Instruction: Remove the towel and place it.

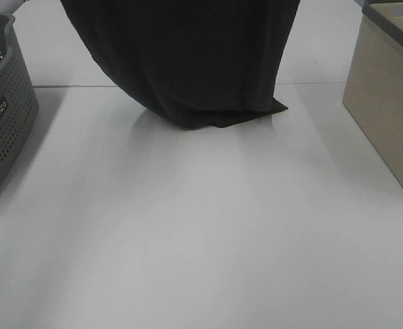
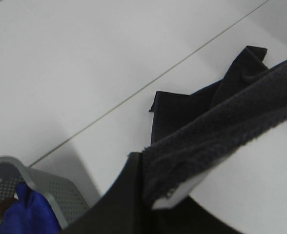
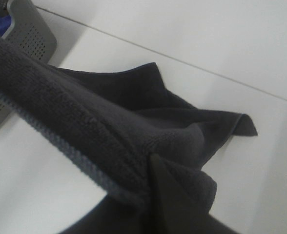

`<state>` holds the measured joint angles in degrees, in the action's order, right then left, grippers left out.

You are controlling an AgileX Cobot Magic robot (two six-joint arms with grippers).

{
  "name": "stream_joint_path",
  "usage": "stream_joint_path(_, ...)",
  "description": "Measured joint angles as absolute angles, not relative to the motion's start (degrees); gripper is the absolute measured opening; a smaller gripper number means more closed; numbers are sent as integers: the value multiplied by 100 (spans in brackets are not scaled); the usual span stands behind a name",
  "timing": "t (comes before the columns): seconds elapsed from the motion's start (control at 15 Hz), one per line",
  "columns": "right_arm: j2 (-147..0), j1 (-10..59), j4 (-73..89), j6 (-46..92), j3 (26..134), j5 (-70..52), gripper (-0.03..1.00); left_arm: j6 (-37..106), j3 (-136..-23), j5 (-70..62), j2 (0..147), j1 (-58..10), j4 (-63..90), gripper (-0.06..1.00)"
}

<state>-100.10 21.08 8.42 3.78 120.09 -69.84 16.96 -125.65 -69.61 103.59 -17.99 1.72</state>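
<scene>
1. Overhead, the towel (image 1: 188,62) is hanging from both grippers, with its bottom edge resting on the table (image 1: 201,240).
2. Left gripper (image 2: 148,187) is pinching a hem, its fingers closed tight.
3. Right gripper (image 3: 153,185) is clamping the cloth likewise. The basket (image 1: 3,123) is sitting far left.

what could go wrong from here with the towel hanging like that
1. The left gripper and right gripper each pinch the towel only near its hem, so the cloth could slip out under its own weight.
2. Its lower end lies bunched on the table; lowering it straight down would likely leave it crumpled, not flat.
3. The grey basket stands close on the left, so a sideways swing might snag its rim.
</scene>
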Motion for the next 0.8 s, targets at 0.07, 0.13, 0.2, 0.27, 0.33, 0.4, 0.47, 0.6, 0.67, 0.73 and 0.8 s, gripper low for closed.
stream_joint_path(0.07,-9683,2114,900,378,11539,-6984,2,1604,-12061,-6961,9987,-1805,223,0)
stream_joint_path(0.13,-9368,2114,928,378,11081,-6984,2,1536,-11637,-6961,9620,-1805,338,0)
stream_joint_path(0.2,-9030,2114,957,378,10623,-6973,2,1461,-11196,-6961,9236,-1816,464,0)
stream_joint_path(0.27,-8715,2114,1049,367,10233,-6956,2,1398,-10789,-6961,8915,-1816,550,0)
stream_joint_path(0.33,-8445,2126,1123,355,9929,-6939,2,1306,-10348,-6956,8600,-1816,619,0)
stream_joint_path(0.4,-8296,2126,1192,338,9763,-6939,2,1215,-9941,-6944,8337,-1828,676,0)
stream_joint_path(0.47,-8044,2126,1335,338,9488,-6933,2,1163,-9723,-6944,8199,-1845,699,0)
stream_joint_path(0.6,-7317,2126,1713,269,8686,-6893,2,1031,-8715,-6933,7471,-1862,974,0)
stream_joint_path(0.67,-7042,2126,1782,229,8365,-6881,2,1031,-8417,-6910,7219,-1862,1146,0)
stream_joint_path(0.73,-6784,2126,1799,218,8067,-6875,2,1049,-8136,-6910,6996,-1862,1346,0)
stream_joint_path(0.8,-6572,2126,1805,218,7746,-6875,2,1100,-7850,-6904,6778,-1862,1553,0)
